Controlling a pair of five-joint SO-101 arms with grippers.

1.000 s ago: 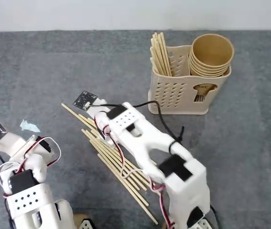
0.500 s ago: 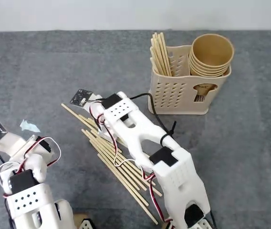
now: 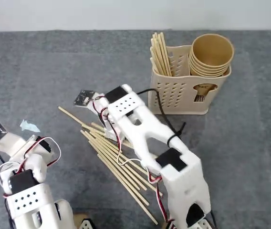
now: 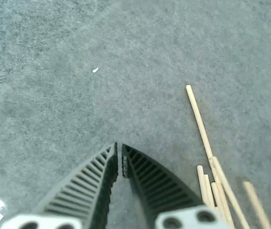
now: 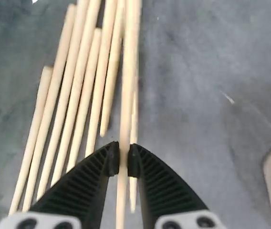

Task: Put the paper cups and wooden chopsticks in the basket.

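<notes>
A pile of wooden chopsticks (image 3: 121, 164) lies fanned on the grey carpet in front of the basket (image 3: 173, 98). My right gripper (image 3: 108, 128) is down at the pile's far end. In the right wrist view the right gripper (image 5: 122, 157) is shut on one chopstick (image 5: 128, 71), which runs straight out between its fingertips above the others (image 5: 73, 109). The basket holds several chopsticks (image 3: 160, 53) in one compartment and stacked paper cups (image 3: 212, 53) in the other. My left gripper (image 4: 120, 157) is shut on nothing over bare carpet, with chopstick ends (image 4: 207, 143) off to one side.
A small pale blue scrap (image 3: 29, 126) lies on the carpet near the left arm (image 3: 23, 176). A white fleck (image 4: 95, 70) sits ahead of the left gripper. The carpet is bare at the left, the far side and the right of the basket.
The right arm shifted and rose a little, and its gripper closed on a chopstick. The longest chopstick's far end shifted a little left and toward me. The left arm stayed still.
</notes>
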